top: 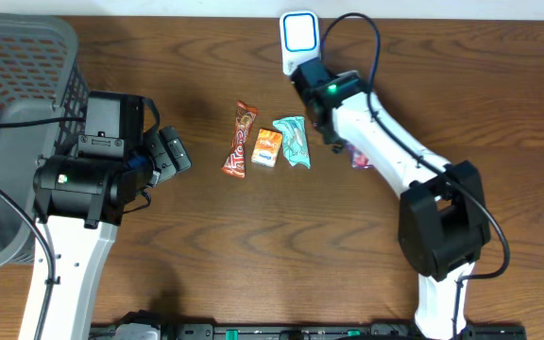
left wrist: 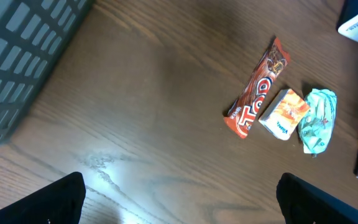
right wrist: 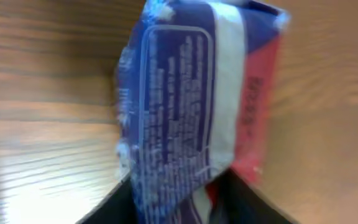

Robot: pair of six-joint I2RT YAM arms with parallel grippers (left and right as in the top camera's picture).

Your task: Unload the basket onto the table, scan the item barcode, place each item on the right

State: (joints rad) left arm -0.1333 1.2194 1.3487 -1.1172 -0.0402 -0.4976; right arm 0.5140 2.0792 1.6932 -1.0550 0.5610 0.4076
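Note:
A blue, white and red packet (right wrist: 191, 106) fills the right wrist view, standing between my right gripper's (right wrist: 179, 202) dark fingers (right wrist: 107, 208), its printed back facing the camera. The picture is blurred, and whether the jaws press on the packet does not show. From overhead the packet (top: 360, 159) shows just right of the right gripper (top: 336, 142), low over the wood. The white scanner (top: 298, 38) stands at the table's far edge behind that arm. My left gripper (top: 173, 156) hangs open over bare wood, with nothing between its fingers (left wrist: 55, 202).
A brown chocolate bar (top: 242, 140), a small orange box (top: 266, 147) and a teal packet (top: 294, 140) lie in a row mid-table. All three also show in the left wrist view, the bar (left wrist: 257, 90) leftmost. A grey mesh basket (top: 17, 85) stands at the far left.

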